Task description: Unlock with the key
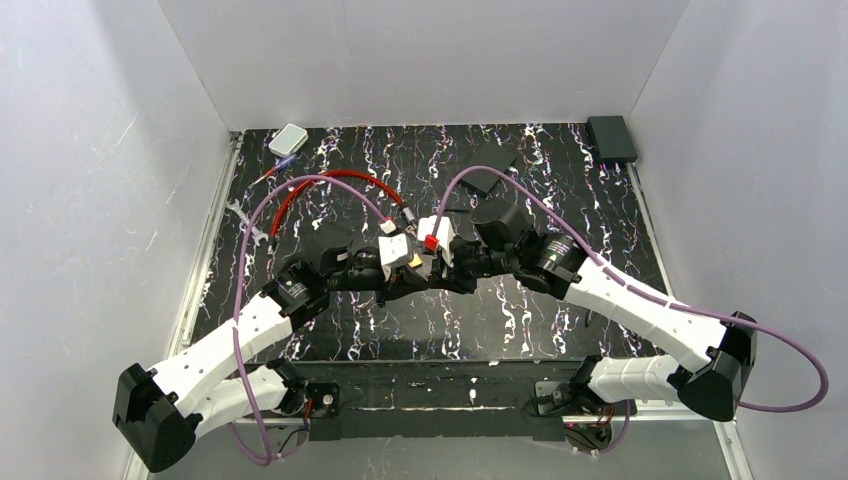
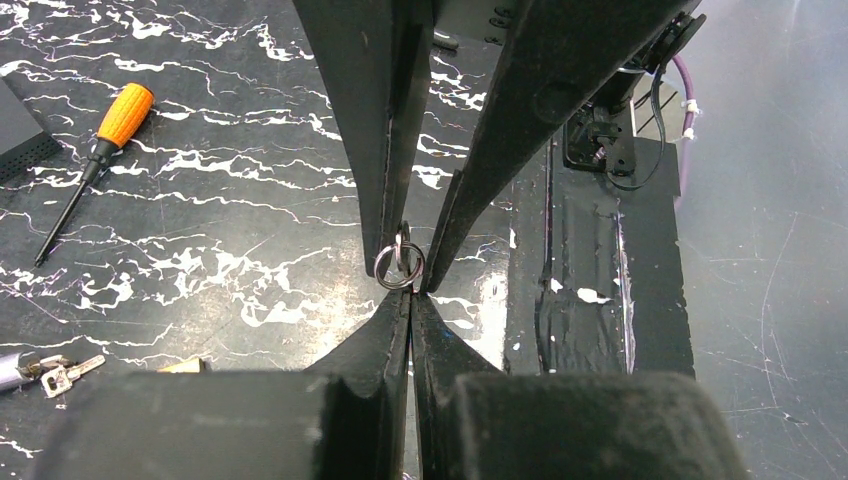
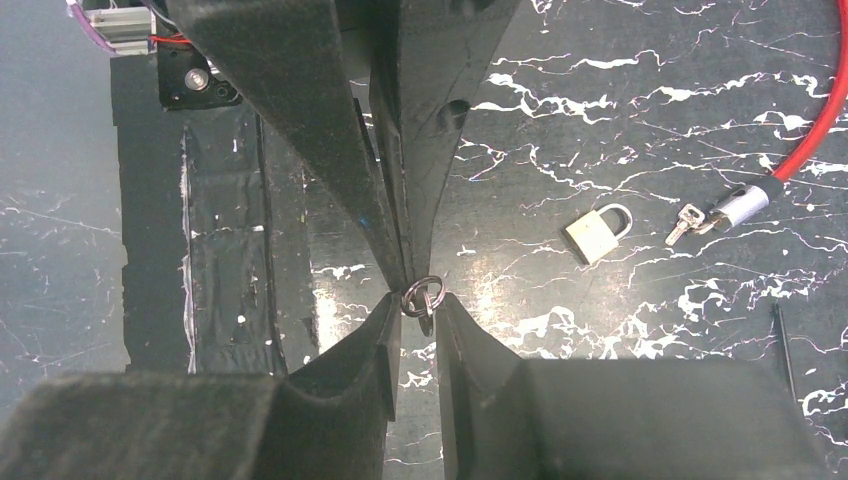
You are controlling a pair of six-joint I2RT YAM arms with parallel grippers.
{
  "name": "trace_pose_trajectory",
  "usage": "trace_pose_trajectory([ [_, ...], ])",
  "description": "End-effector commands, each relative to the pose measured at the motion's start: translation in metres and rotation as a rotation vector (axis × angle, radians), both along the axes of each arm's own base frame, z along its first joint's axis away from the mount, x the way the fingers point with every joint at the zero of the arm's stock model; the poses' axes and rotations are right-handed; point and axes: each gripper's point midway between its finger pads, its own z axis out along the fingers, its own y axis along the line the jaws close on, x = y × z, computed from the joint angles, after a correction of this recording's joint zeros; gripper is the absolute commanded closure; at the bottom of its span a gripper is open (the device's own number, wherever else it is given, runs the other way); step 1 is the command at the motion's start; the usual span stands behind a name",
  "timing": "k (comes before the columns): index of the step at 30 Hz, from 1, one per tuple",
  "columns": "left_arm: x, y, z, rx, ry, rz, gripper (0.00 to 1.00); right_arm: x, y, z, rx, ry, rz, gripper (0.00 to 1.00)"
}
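My two grippers meet tip to tip above the middle of the table. The key (image 2: 400, 266) is a tiny silvery piece on a small ring (image 3: 422, 297), hanging between them. The left gripper (image 2: 411, 297) is shut, its tips pinching the ring's edge. The right gripper (image 3: 418, 300) has its fingers a ring's width apart, and both touch the ring. The small brass padlock (image 3: 590, 238) lies flat on the table beside the grippers, with nothing holding it. In the top view the key is hidden between the fingers.
The red cable lock (image 3: 810, 120) lies beyond the padlock, with its own keys (image 3: 685, 222) at its silver end (image 3: 740, 205). An orange-handled screwdriver (image 2: 120, 115) lies on the mat. At the back stand a white box (image 1: 288, 139) and a black box (image 1: 611, 138).
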Motion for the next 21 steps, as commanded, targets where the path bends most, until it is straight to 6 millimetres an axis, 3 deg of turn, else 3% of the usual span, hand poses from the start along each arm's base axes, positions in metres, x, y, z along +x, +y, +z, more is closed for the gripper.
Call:
trace_pose_trajectory([
  [1,-0.0040,-0.0025,0.0110,-0.016,-0.028,-0.027,1.00,0.0004,0.0052,0.0405,0.105,-0.063,0.008,0.72],
  [15,-0.0029,-0.0038,0.0096,-0.010,-0.031,-0.026,1.00,-0.0051,0.0024,0.0477,0.129,-0.057,0.014,0.68],
  [21,-0.0030,-0.0038,0.0095,-0.010,-0.035,-0.026,1.00,-0.0058,0.0027,0.0406,0.115,-0.044,0.018,0.80],
])
